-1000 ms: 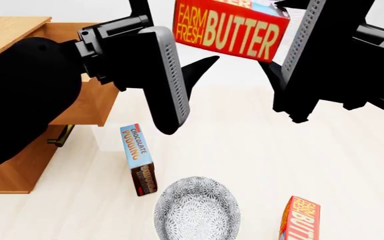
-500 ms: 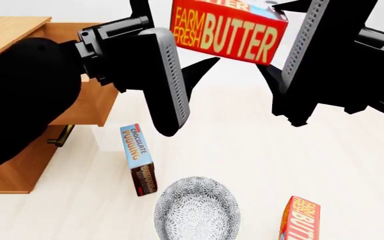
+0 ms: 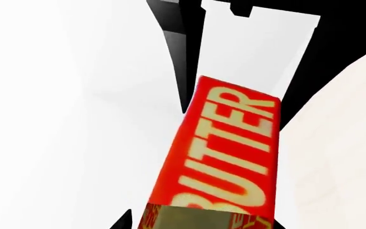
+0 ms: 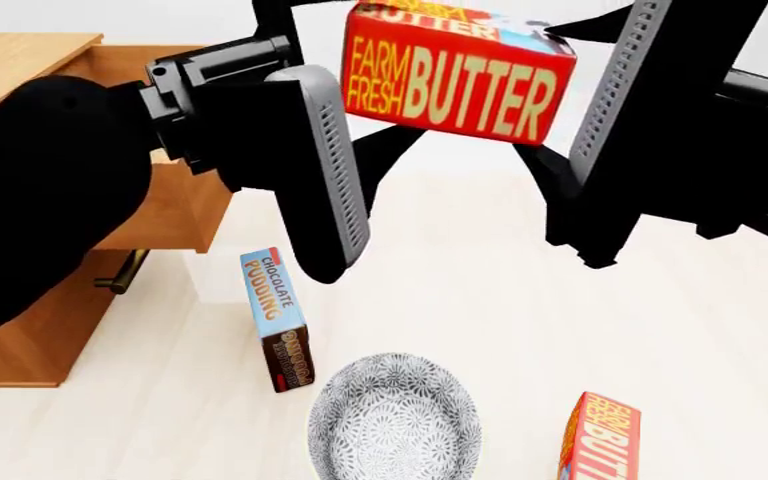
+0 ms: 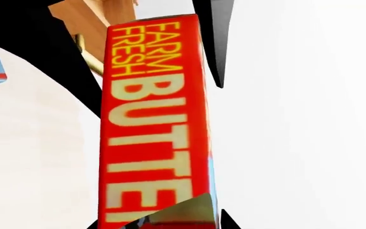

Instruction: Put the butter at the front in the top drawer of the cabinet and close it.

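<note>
Butter [image 4: 458, 85] held aloft, pinched between left tool [image 4: 344, 150] and right tool [image 4: 598, 130] | top drawer [image 4: 177, 210] open, far left | risk: uneven squeeze, carton slips, drops onto floor

Both arms raised, jaws spread.

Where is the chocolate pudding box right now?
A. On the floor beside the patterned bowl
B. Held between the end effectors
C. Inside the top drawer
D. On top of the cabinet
A: the pudding box stands on the floor just left of the bowl, below the raised butter.
</note>
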